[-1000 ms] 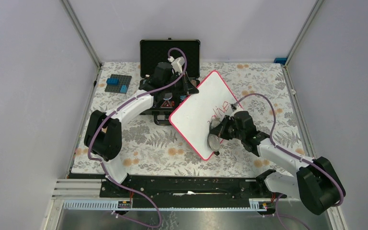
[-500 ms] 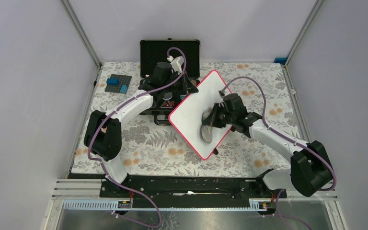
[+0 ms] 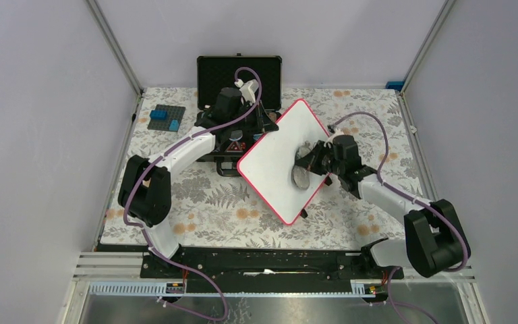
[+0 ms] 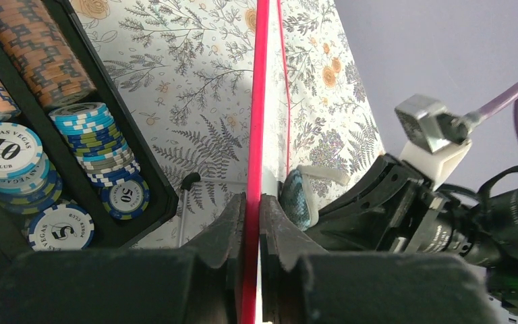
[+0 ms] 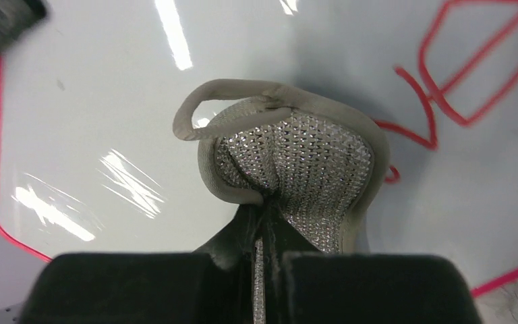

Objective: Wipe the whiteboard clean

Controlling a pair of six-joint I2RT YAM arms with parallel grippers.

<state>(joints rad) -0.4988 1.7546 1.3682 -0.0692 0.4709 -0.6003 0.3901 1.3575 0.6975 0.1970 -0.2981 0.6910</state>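
The whiteboard (image 3: 276, 162) with a red-pink rim is held tilted up over the table. My left gripper (image 3: 262, 128) is shut on its far left edge; in the left wrist view the rim (image 4: 255, 121) runs between my closed jaws (image 4: 253, 212). My right gripper (image 3: 308, 165) is shut on a round grey mesh cleaning pad (image 3: 301, 172) pressed flat on the board's face. In the right wrist view the pad (image 5: 297, 158) is pinched between my jaws (image 5: 264, 216), and red marker strokes (image 5: 455, 74) lie just to its right.
An open black case (image 3: 237, 81) with poker chips (image 4: 13, 142) stands behind the board under my left arm. A grey baseplate with blue bricks (image 3: 166, 118) lies at the far left. The table has a floral cloth (image 3: 195, 196) and grey walls on three sides.
My right gripper has dragged the pad across the board, from near its lower edge up toward the middle. The red writing seen a second ago in the top view no longer shows there.
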